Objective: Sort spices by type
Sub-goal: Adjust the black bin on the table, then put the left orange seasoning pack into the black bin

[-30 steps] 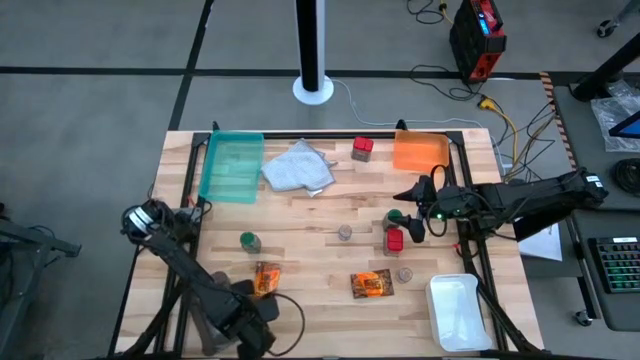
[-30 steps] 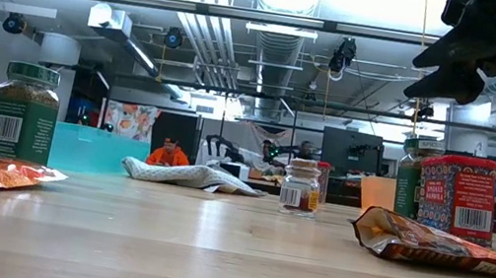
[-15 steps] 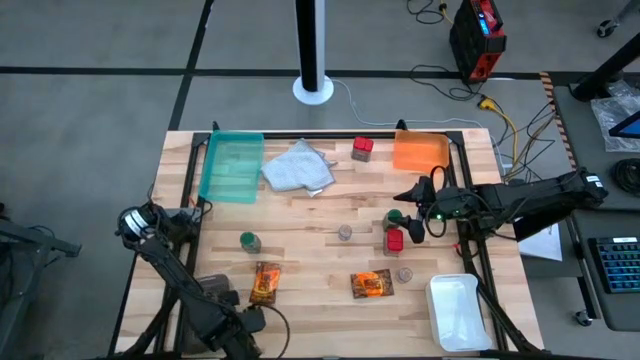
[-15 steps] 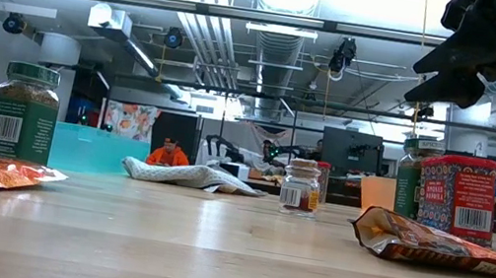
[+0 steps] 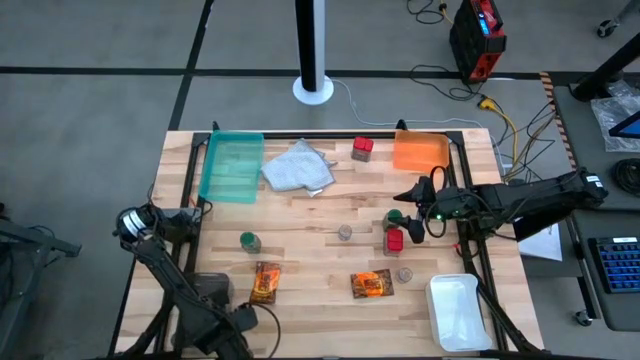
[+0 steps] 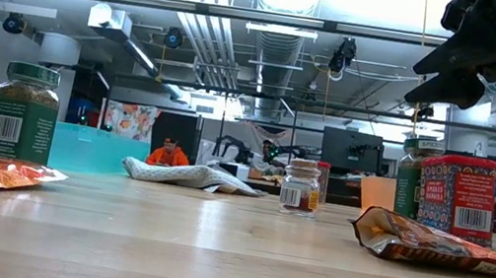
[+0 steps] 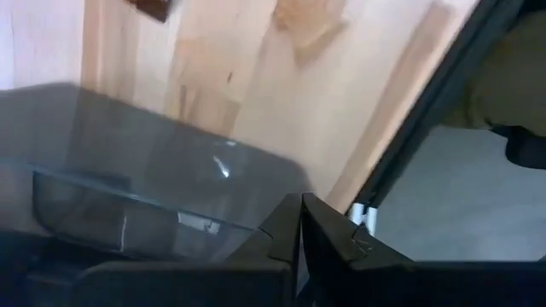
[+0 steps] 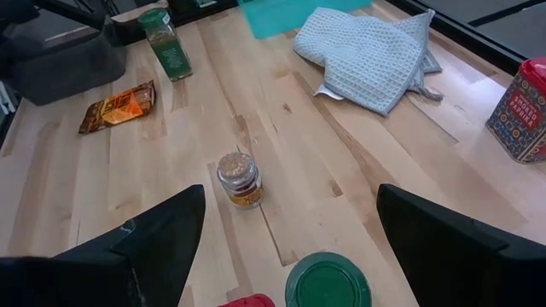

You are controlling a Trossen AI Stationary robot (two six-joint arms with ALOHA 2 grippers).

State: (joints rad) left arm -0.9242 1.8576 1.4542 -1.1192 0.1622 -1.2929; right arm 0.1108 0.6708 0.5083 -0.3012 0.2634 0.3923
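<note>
Spices stand scattered on the wooden table. A green-capped jar (image 5: 249,241) stands left of centre, and a second one (image 5: 400,217) stands under my right gripper, with a red box (image 5: 395,240) just near of it. Another red box (image 5: 362,148) is at the far edge. Two tiny grey jars (image 5: 345,232) (image 5: 405,273) and two orange packets (image 5: 266,281) (image 5: 371,284) sit toward the near side. My right gripper (image 5: 415,205) (image 8: 290,247) hovers open above the green cap (image 8: 328,280). My left gripper (image 5: 240,322) (image 7: 300,223) is shut at the near-left edge and holds nothing.
Teal tray (image 5: 232,165) sits at the far left, orange tray (image 5: 420,152) at the far right, white tray (image 5: 460,310) at the near right. A pale grey cloth (image 5: 298,168) lies between the far trays. A dark grey bin (image 5: 210,290) stands by my left arm. The table's middle has room.
My left arm has drawn back from the left packet toward the table's near-left corner. The right gripper and all spices have stayed put.
</note>
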